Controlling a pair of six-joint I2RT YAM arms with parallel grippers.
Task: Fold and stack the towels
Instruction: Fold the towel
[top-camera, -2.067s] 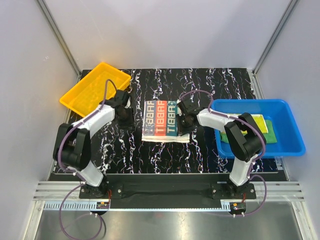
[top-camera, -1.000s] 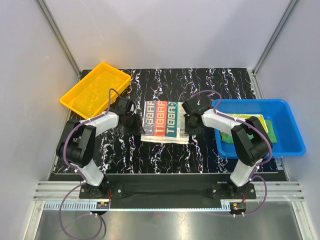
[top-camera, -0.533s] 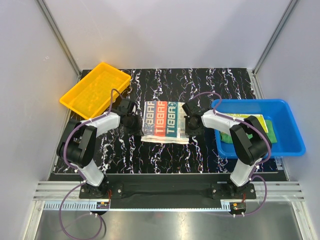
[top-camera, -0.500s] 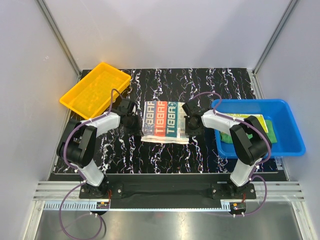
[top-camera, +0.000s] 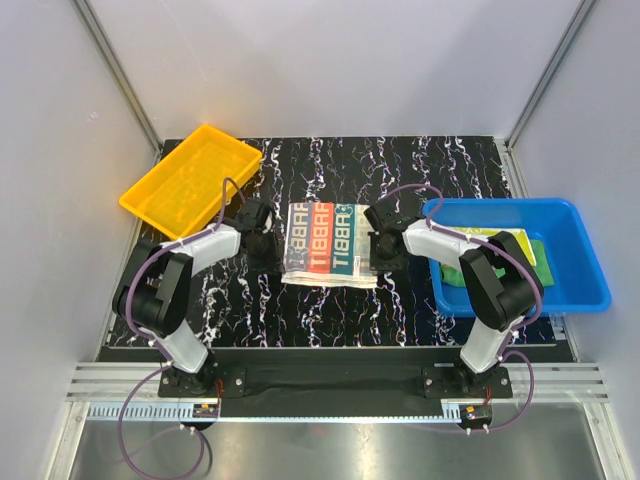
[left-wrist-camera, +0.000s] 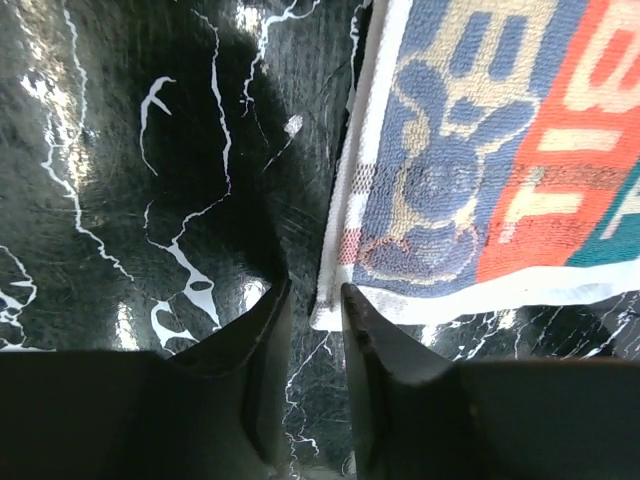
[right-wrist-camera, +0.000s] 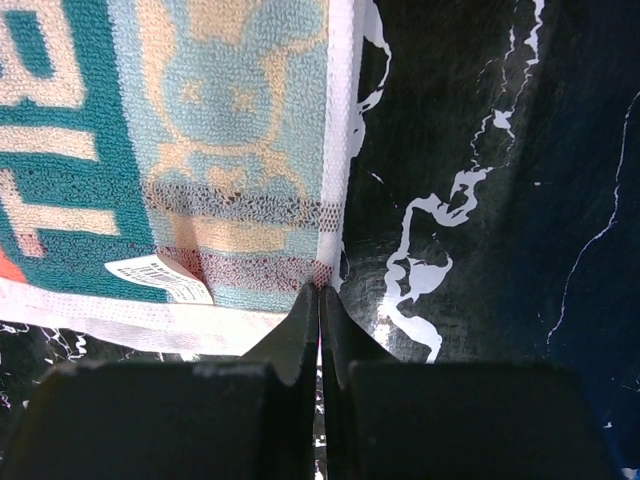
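Teal-white printed towel (top-camera: 320, 240) unmoved; left fingers (left-wrist-camera: 255, 345) parted beside its corner, right fingers (right-wrist-camera: 295, 350) now clenched at hem.

- A glossy black counter (top-camera: 420, 170) streaked with white marble veins is carrying everything.
- A rectangular terry towel (top-camera: 322, 240), printed in blue, red-orange and teal bands with pale block letters and a white border, is lying flat at its middle.
- A shallow yellow plastic tray (top-camera: 190, 178) is sitting askew on the far left corner, well apart from the towel.
- A deep blue plastic bin (top-camera: 500, 204) is sitting on the right side, reaching out past the counter's right edge.
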